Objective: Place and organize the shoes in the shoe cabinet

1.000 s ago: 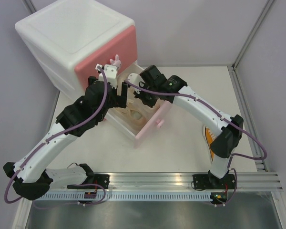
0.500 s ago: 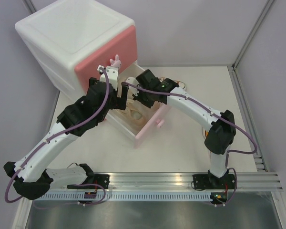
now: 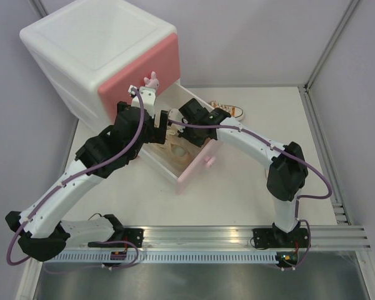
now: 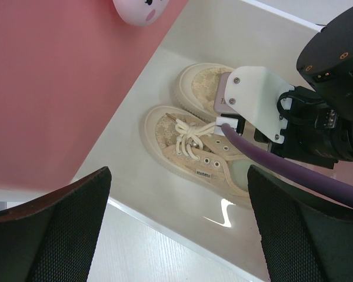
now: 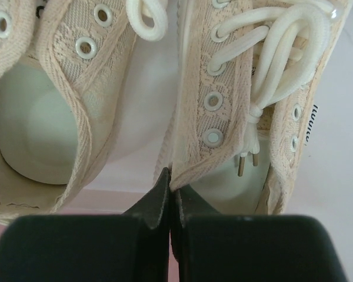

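My left pincer (image 4: 179,229) hung above the pulled-out lower drawer (image 3: 199,164) of the shoe cabinet (image 3: 94,44). Its fingers were spread wide apart and held nothing. My right pincer (image 5: 172,202) reached into the same drawer from the opposite side, fingertips pressed together. The tips touched the collar edge of one cream shoe (image 5: 253,88); I could not tell whether any cloth was caught between them. The second cream shoe (image 5: 47,88) lay just beside the first. Both rested on the drawer floor, laces up, toes toward the cabinet body. Above the open drawer, the pink upper drawer front (image 3: 140,69) sat flush with the cabinet, its bunny knob (image 3: 151,79) close to my left wrist. One orange shoe (image 3: 231,111) lay on the table (image 3: 237,194) beyond my right arm, near the open drawer and outside the cabinet.
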Available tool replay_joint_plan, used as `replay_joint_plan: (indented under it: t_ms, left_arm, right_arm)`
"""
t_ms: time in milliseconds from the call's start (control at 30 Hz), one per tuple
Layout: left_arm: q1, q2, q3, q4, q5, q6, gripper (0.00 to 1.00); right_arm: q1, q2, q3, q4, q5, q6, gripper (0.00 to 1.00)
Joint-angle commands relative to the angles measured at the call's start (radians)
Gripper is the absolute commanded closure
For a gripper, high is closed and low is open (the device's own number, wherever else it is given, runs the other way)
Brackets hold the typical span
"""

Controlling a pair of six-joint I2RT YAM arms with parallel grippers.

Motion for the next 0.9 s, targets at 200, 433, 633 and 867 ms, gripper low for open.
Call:
replay_joint_plan:
  t_ms: [200, 433, 633, 867]
  left_arm:
    - [-0.001, 0.003, 0.002, 0.021, -0.016, 0.026, 0.00]
    - [-0.001, 0.001, 0.002, 0.019, -0.018, 0.025, 0.00]
    - [-0.001, 0.000, 0.004, 0.019, -0.016, 0.020, 0.00]
    - [-0.003, -0.002, 0.004, 0.021, -0.015, 0.018, 0.00]
  right_arm:
    - [0.003, 0.012, 0.040, 0.129, 0.049, 0.020, 0.99]
    - [0.004, 0.032, 0.064, 0.169, 0.085, 0.040, 0.99]
    - [0.003, 0.039, 0.040, 0.189, 0.079, 0.052, 0.99]
    - [0.003, 0.049, 0.034, 0.209, 0.079, 0.058, 0.94]
